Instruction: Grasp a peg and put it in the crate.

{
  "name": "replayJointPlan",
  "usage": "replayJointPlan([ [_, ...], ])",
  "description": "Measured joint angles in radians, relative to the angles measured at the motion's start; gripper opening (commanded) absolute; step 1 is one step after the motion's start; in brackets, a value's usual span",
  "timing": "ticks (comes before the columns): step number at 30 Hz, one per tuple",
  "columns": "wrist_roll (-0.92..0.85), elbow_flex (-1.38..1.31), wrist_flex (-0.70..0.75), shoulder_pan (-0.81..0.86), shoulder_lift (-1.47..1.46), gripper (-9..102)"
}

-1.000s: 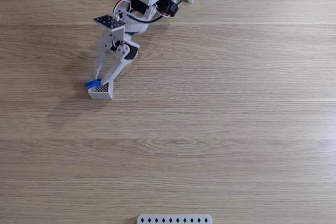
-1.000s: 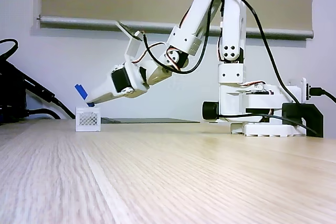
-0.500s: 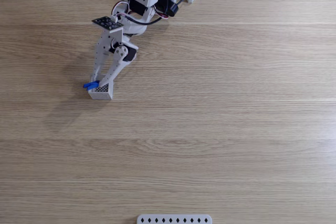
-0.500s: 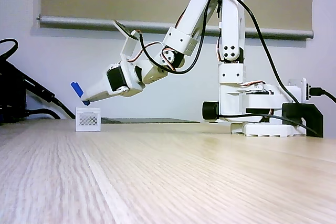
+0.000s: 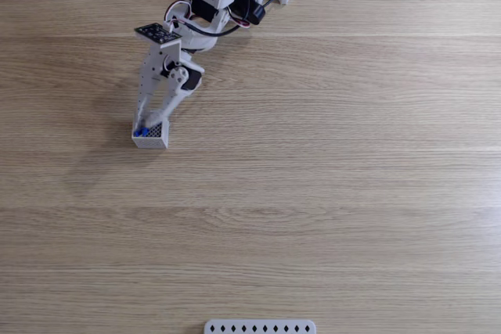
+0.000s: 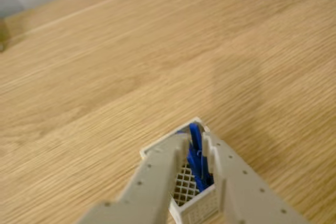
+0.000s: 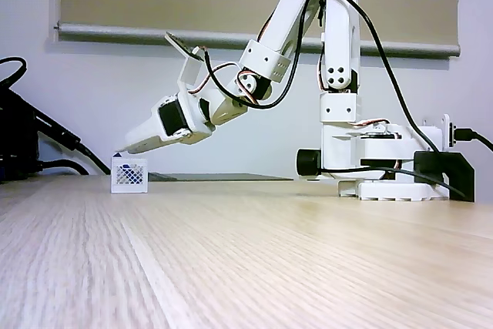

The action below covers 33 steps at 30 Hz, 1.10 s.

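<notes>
Peg [image 6: 195, 157] stood inside crate [image 6: 195, 209]; gripper [image 6: 195, 139] fingers narrowly apart just above, flanking peg, grip unclear.

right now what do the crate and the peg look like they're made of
The crate looks like matte white plastic, probably 3D-printed: thin lattice walls and a fine mesh floor. The peg looks like bright blue plastic with a slight sheen; it stands inside the crate between the pincer fingers. The table looks like light wood grain, possibly laminate.

No readable text, label, brand, number or sign appeared on anything around the crate [image 5: 150, 138] (its white walls carried only mesh holes, no lettering).
</notes>
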Motion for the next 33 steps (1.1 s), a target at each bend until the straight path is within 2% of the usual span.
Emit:
replayJointPlan([
  [3,0.035,0.002,0.086,-0.054,0.077,-1],
  [6,0.149,0.021,0.215,-0.14,0.198,-1],
  [17,0.873,0.08,0.795,-0.508,0.776,-1],
  [25,1.462,0.087,1.22,-0.509,1.137,-1],
  [28,1.563,0.114,1.401,-0.503,1.264,-1],
  [33,1.631,0.21,1.661,-0.505,1.485,-1],
])
